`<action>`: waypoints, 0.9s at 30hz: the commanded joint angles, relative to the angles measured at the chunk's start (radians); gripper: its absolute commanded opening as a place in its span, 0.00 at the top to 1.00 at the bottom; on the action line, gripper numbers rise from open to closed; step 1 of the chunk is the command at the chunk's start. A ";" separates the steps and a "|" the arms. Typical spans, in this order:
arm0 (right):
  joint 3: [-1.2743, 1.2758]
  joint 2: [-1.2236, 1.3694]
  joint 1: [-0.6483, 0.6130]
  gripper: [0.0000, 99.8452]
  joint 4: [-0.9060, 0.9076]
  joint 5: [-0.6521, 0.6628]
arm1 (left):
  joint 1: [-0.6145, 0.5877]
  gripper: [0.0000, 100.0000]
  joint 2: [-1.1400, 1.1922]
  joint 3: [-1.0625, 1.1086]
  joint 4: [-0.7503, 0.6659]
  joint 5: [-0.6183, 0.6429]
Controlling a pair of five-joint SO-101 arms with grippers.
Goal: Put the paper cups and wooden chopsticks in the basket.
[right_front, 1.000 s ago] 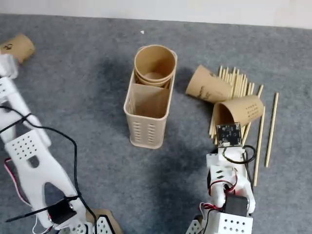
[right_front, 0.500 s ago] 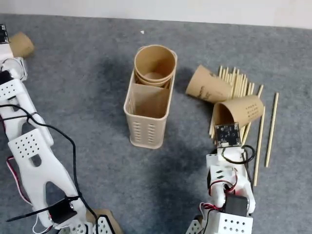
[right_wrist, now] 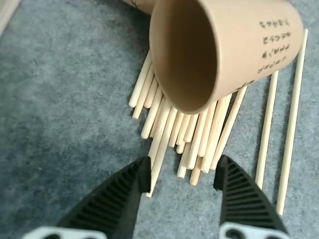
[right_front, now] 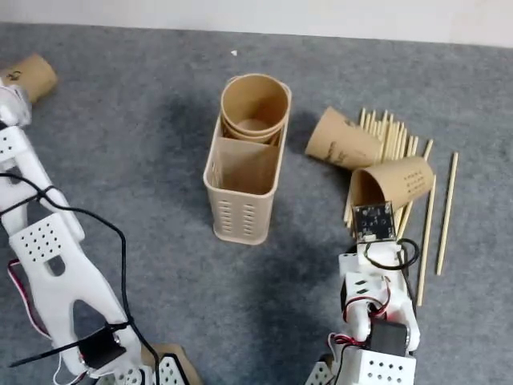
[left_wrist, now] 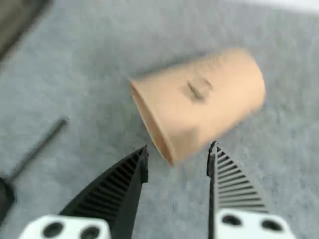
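Swung a little to the left since half a second ago, the left arm (right_front: pixel 48 265) stands along the table's (right_front: pixel 144 120) left edge; the right arm (right_front: pixel 377 305) has not shifted. The left gripper (left_wrist: pixel 177 149) is spread open, its tips just near of the far-left cup (left_wrist: pixel 199 107), which lies on its side at the far left corner, blurred, its print unreadable. The right gripper (right_wrist: pixel 183 167) is also open and holds nothing, just near of the chopsticks (right_wrist: pixel 174 129) and the mouth of the tipped cup (right_wrist: pixel 219 50) lying on them. A second cup (right_front: pixel 345 140) hides part of the bundle's left side. Stacked cups (right_front: pixel 255 104) sit in the far compartment of the basket (right_front: pixel 240 216) at mid-table.
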 commanded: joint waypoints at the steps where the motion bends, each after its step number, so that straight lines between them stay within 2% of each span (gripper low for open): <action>1: 0.120 -0.010 -0.010 0.78 -0.012 0.014 | 0.004 0.80 -0.074 -0.056 -0.144 0.006; 4: 0.120 -0.010 -0.010 0.78 -0.010 0.014 | 0.007 0.80 -0.051 0.051 -0.445 -0.032; 8: 0.120 -0.010 -0.010 0.78 -0.010 0.014 | 0.022 0.85 -0.005 0.257 -0.789 -0.207; 11: 0.120 -0.010 -0.010 0.78 -0.008 0.014 | 0.027 0.91 0.025 0.372 -0.876 -0.315; 14: 0.120 -0.010 -0.010 0.78 -0.008 0.014 | 0.041 0.91 0.054 0.426 -0.852 -0.382; 17: 0.120 -0.010 -0.010 0.78 -0.008 0.014 | 0.030 0.91 0.070 0.432 -0.695 -0.391; 20: 0.120 -0.010 -0.010 0.78 -0.010 0.014 | 0.015 0.91 0.048 0.414 -0.404 -0.391; 27: 0.120 -0.010 -0.010 0.78 -0.010 0.014 | 0.025 0.91 -0.101 0.159 0.641 -0.397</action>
